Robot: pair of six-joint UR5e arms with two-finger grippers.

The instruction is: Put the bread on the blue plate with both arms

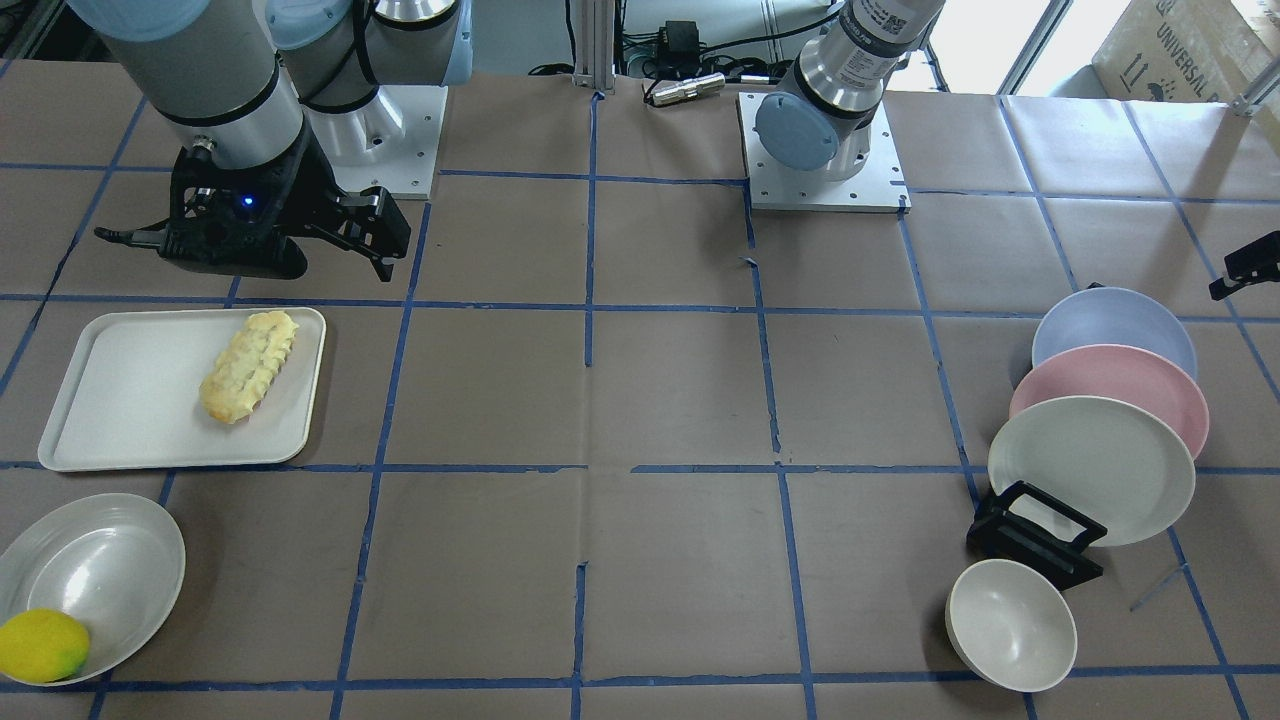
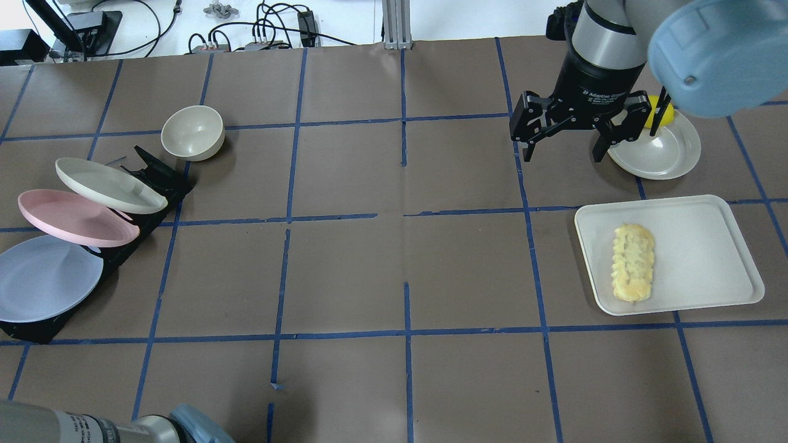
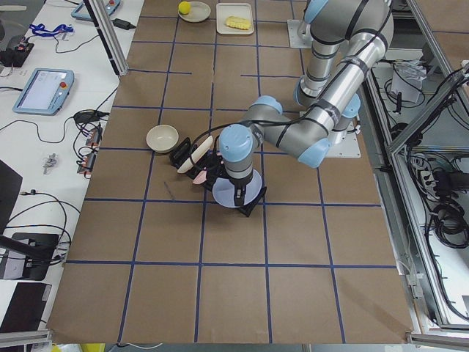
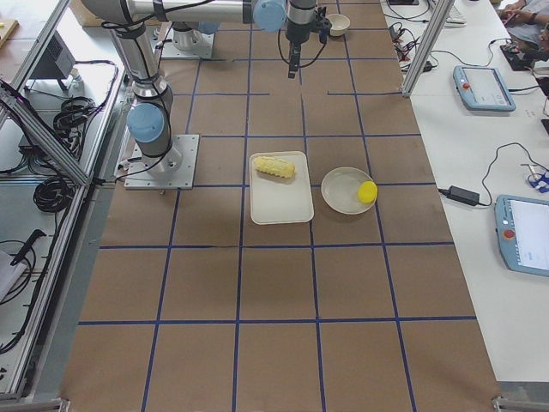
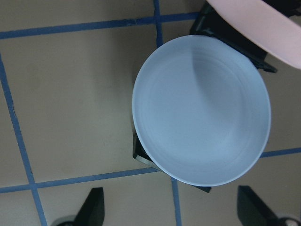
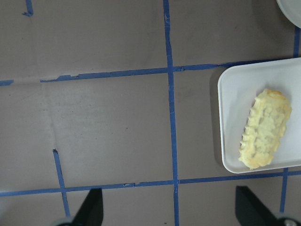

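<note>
One bread (image 2: 632, 271), near tray (image 2: 708, 258) edge, perhaps touching

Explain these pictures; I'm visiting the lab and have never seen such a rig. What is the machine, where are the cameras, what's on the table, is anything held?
The machine is a left arm and a right arm bolted to a table, each ending in a two-finger gripper. Four fixed cameras look from behind the robot, from across the table and from each end; two more ride on the wrists. On the table: bread on a white tray, a lemon on a shallow dish, a bowl, and a blue plate, pink plate and cream plate leaning in a black rack. The left gripper hangs over the blue plate, the right gripper near the tray. Both are open; nothing is held.
</note>
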